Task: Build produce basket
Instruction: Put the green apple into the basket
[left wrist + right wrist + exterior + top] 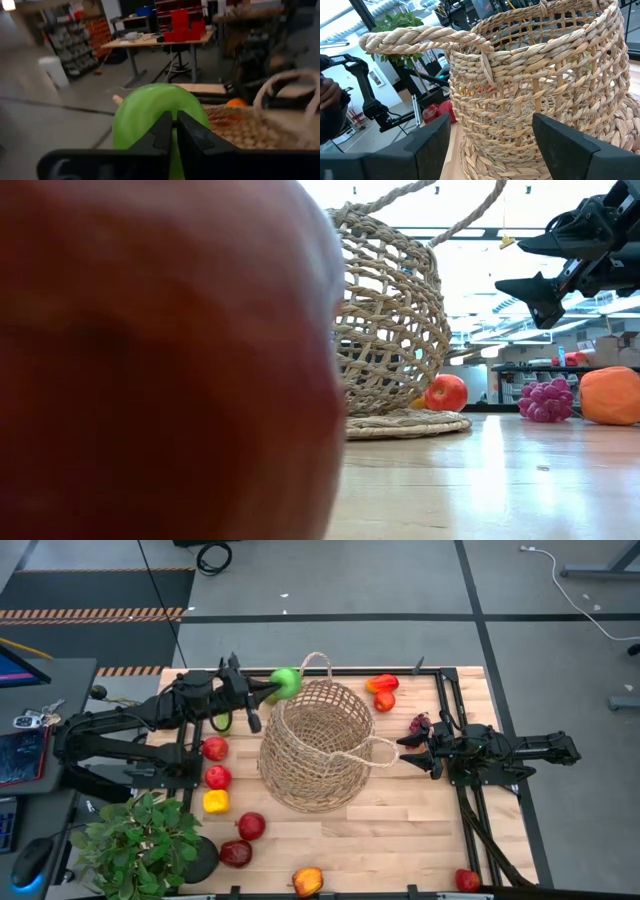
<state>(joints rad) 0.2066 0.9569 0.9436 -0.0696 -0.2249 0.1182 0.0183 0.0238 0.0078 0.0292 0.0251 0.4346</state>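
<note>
From above, the basket (320,745) sits mid-table, and the left gripper (268,690) hangs at its far-left rim, its jaws pinched on a green fruit (287,682). The right gripper (408,752) waits just beside the near loop handle (380,752), jaws spread and holding nothing. Other produce lies scattered: red pieces (216,762) and a yellow one (216,802) to the basket's left, a grape bunch (420,724) on the right.

At table height, a red fruit (160,360) right against the lens fills the left half. The basket's open weave rises behind it, with the right gripper (535,265) raised at upper right.

The left wrist view shows the fingers (162,135) nearly together over the green fruit (150,115), so they seem to grip a narrow part; which part I cannot tell.

The right wrist view looks between its own wide-set fingers (432,145) at the wicker wall (545,85) and handle (415,36).

The fruit looks smooth, rounded and probably light, so it could slip or swing. The basket looks light and springy, likely to slide if nudged; the handle or the rim is the safest hold
</note>
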